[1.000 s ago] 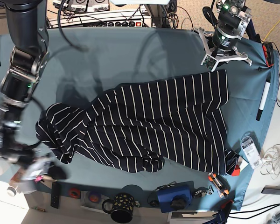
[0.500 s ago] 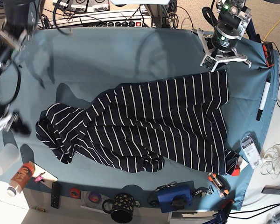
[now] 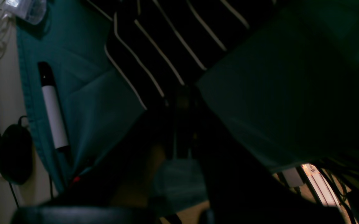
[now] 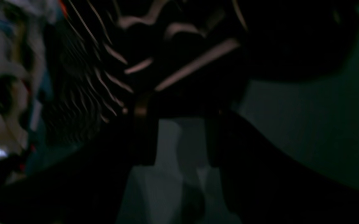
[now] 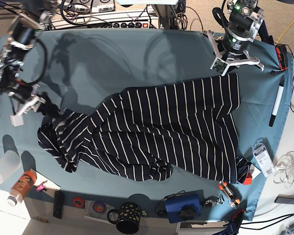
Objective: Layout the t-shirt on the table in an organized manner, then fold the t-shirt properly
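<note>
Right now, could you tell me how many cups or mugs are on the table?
2: a clear plastic cup at the table's near left edge and a dark spotted mug at the near edge, centre. Others may be hidden under the t-shirt.

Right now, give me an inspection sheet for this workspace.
Surface: table under teal cloth, faint creases.
Job's things: t-shirt spread but crumpled at the base view's left end, not folded.
Clutter: mug, marker, cup, bottle along the edges.
Grippers: left gripper shut at the shirt's far corner; right gripper open by the crumpled end.
Cables: bundle behind the table.
Surroundings: carpet floor.
</note>
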`<state>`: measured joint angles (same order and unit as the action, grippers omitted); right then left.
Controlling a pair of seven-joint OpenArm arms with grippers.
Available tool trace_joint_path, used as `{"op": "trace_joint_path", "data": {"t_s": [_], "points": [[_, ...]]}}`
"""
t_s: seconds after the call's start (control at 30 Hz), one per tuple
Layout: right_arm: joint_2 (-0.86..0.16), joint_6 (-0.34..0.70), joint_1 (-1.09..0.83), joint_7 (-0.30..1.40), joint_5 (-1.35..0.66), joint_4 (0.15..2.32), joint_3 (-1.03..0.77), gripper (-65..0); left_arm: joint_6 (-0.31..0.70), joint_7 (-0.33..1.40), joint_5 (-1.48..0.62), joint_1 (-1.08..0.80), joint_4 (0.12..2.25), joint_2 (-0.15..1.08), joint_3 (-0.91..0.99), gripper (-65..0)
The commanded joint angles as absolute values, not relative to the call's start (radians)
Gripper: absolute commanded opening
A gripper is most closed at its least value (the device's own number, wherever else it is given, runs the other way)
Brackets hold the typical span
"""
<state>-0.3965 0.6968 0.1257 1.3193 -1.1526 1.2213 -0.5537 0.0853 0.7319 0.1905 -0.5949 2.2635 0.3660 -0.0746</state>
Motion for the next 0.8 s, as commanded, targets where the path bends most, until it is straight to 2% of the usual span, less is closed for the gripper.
{"op": "trace_joint_path", "data": {"t_s": [0.0, 0.13, 0.23, 0.5, 0.77], "points": [[-0.409, 0.698, 0.151, 1.291, -1.158, 1.235, -0.558, -40.5, 0.078, 0.714, 0.197, -0.598, 2.281, 0.371, -0.072, -65.0], [-0.361, 0.698, 0.164, 1.229, -1.07, 1.235, -0.558, -40.5, 0.078, 0.716, 0.197, -0.598, 2.281, 0.371, -0.072, -65.0], [-0.342, 0.698, 0.168, 1.184, -1.068, 1.235, -0.558, -40.5, 0.078, 0.716, 0.197, -0.598, 2.281, 0.371, -0.072, -65.0], [-0.332, 0.698, 0.221, 1.193, -1.106, 1.235, -0.558, -40.5, 0.078, 0.717, 0.197, -0.598, 2.281, 0.371, -0.072, -65.0], [-0.295, 0.698, 0.282, 1.151, -0.943, 1.235, -0.555, -40.5, 0.078, 0.709, 0.197, -0.598, 2.281, 0.371, -0.072, -65.0]]}}
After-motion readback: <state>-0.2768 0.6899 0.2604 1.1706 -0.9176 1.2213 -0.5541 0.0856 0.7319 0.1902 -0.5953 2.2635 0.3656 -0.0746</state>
